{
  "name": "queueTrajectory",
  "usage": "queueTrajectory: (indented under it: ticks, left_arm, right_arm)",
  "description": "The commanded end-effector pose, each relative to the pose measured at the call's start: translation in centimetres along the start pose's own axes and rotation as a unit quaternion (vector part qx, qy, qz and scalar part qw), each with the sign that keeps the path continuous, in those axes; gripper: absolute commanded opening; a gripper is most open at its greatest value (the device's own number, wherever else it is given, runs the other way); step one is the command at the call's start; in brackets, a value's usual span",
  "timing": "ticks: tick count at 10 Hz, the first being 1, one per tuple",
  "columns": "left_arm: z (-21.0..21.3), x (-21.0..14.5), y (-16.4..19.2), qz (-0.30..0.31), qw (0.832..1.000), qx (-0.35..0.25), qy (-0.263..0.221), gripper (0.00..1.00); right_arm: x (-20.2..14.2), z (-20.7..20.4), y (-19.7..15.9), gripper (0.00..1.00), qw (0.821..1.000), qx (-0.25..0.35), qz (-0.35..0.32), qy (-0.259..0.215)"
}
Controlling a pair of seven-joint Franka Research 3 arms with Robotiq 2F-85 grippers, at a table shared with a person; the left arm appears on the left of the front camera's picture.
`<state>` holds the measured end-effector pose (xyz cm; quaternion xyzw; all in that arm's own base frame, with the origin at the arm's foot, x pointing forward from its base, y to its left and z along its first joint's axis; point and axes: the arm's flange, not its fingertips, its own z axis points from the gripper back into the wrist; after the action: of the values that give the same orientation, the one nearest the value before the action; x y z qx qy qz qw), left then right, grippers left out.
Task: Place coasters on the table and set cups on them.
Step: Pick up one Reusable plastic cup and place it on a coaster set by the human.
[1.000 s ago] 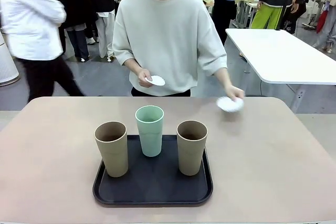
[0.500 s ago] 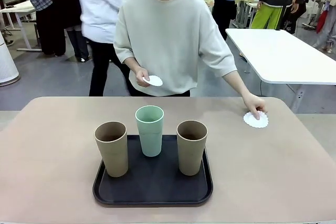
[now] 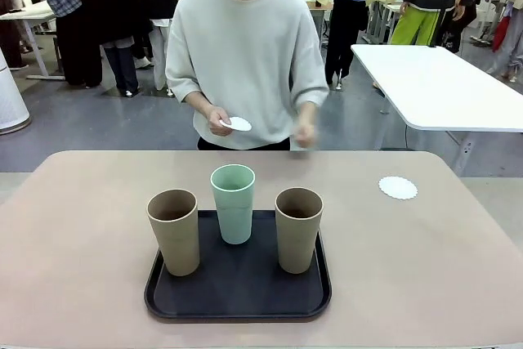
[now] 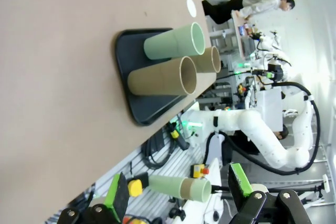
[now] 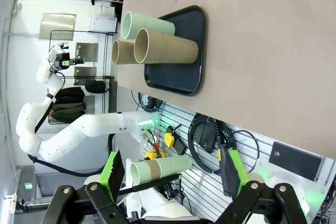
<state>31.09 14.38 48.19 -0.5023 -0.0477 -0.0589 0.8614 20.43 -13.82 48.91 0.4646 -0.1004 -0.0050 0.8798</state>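
Note:
Three cups stand on a black tray (image 3: 237,300): a tan one (image 3: 173,231) at left, the mint green one (image 3: 233,203) behind the middle, a tan one (image 3: 297,229) at right. One lacy white coaster (image 3: 398,187) lies flat on the beige table (image 3: 82,202) at far right. The person's hand holds another coaster (image 3: 238,123) above the far edge. My left gripper (image 4: 178,192) is open, well back from the mint cup (image 4: 176,43), the tan cups (image 4: 163,77) and the coaster (image 4: 191,7). My right gripper (image 5: 170,174) is open too, off the table's edge, facing the cups (image 5: 168,47).
A white rectangular table (image 3: 433,87) stands at the back right, and several people stand behind the person. Each wrist view shows the other white arm (image 4: 262,135) (image 5: 79,129) below the table's near edge, with cables and a wall panel there.
The person laid a coaster on the table at far right, then drew that hand back to the body. The other hand still holds a coaster. The cups have not moved.

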Motion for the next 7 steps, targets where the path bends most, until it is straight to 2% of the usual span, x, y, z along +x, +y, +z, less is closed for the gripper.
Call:
queueTrajectory:
  ticks: [1, 7]
  left_arm:
    - [0.1, -0.06, 0.05, -0.001, 1.0, -0.004, -0.001, 1.0]
    - [0.1, -0.06, 0.05, -0.001, 1.0, -0.004, -0.001, 1.0]
  right_arm:
    - [0.11, -0.12, -0.04, 1.0, 1.0, 0.008, 0.004, -0.002]
    - [0.11, -0.12, -0.04, 1.0, 1.0, 0.008, 0.004, -0.002]
